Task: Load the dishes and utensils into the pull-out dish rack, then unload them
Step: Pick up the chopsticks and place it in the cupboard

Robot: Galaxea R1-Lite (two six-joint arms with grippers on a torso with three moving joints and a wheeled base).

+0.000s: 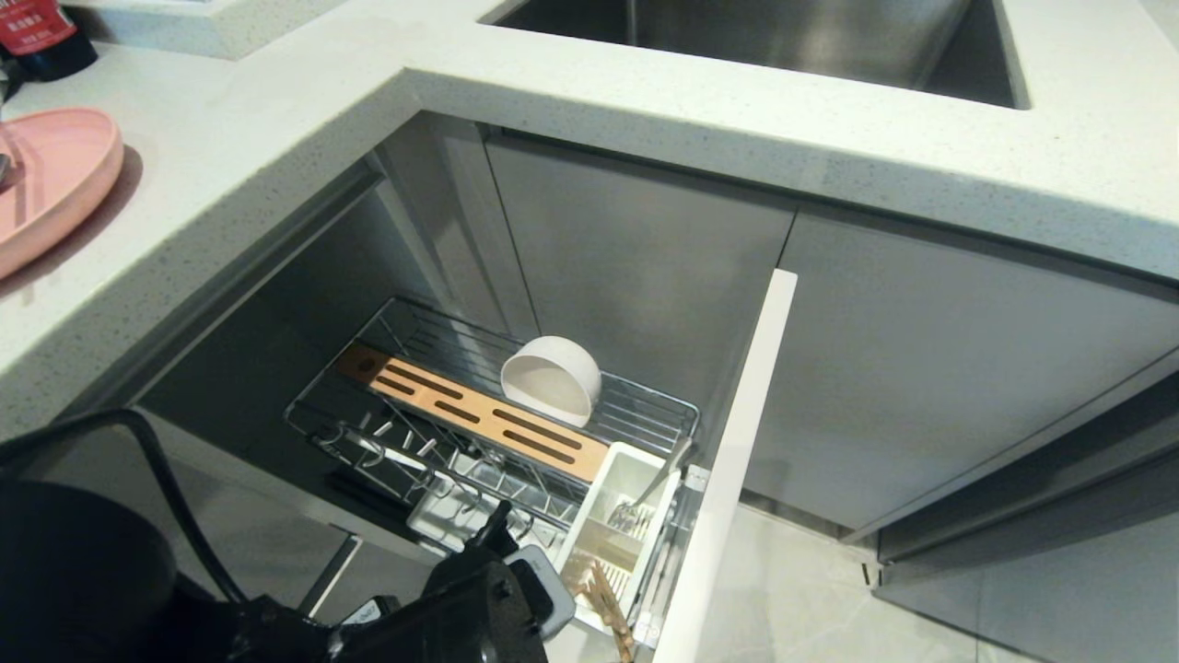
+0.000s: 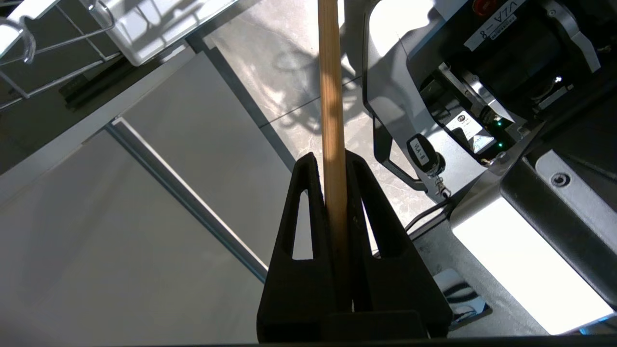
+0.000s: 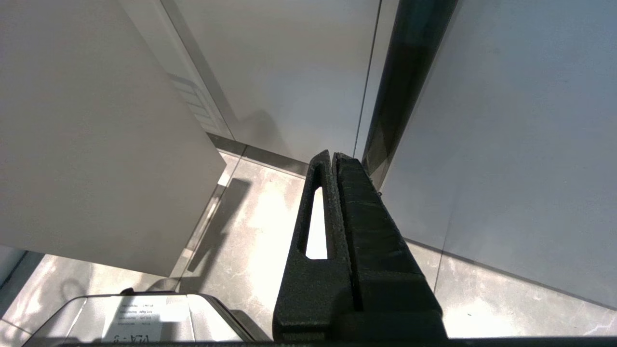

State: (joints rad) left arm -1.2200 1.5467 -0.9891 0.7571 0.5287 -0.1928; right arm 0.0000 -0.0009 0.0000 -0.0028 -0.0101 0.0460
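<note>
Rack (image 1: 645,405): pulled out of the cupboard under the table (image 1: 645,120), low down by the floor. It is a shiny wire basket with a grey front (image 1: 728,479) on its right end.
Bowl (image 1: 553,379): small and white. It sits on its side at the back of the rack, just behind the wood strip (image 1: 479,419).
Caddy (image 1: 612,525): white box at the front end of the rack, next to the grey front. A silver fork (image 1: 636,506) stands in it.
Chopsticks (image 1: 608,603): light brown. In the head view they poke up by the near end of the caddy. In the left wrist view the stick (image 2: 332,111) runs straight out from the pincer.
Left pincer (image 2: 332,166): clamped on the chopsticks, low at the front of the rack. Its black arm (image 1: 461,608) shows at the bottom of the head view.
Right pincer (image 3: 333,156): fingers pressed together, holding nothing. It hangs over the floor beside grey cupboard doors.
Pink plate (image 1: 46,184): flat on the table, far to the left, well apart from the rack.
Sink (image 1: 783,37): set in the table at the back.
</note>
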